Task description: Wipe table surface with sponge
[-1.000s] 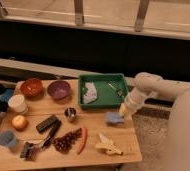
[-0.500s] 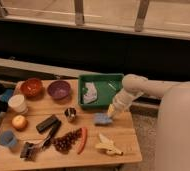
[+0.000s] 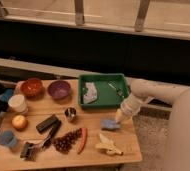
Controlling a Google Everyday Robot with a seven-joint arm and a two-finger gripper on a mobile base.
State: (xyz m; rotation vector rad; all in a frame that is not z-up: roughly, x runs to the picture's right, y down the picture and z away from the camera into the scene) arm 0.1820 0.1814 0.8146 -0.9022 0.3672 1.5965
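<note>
You're at a staged test station, likely a lab: wooden table (image 3: 95, 152) of bowls (image 3: 59, 89), green tray (image 3: 100, 77), railing posts (image 3: 79, 12) behind. Gripper (image 3: 119, 116) at sponge (image 3: 109, 124), table's right side.

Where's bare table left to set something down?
Bare wood lies between the small metal cup and the blue sponge, below the green plastic tray; another strip runs below the purple bowl. The front-left is crowded. The hand sits at the sponge.

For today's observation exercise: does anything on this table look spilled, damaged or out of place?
Nothing stands out. The gripper is down at the blue sponge on the wooden table, near the green tray; nothing looks spilled.
</note>
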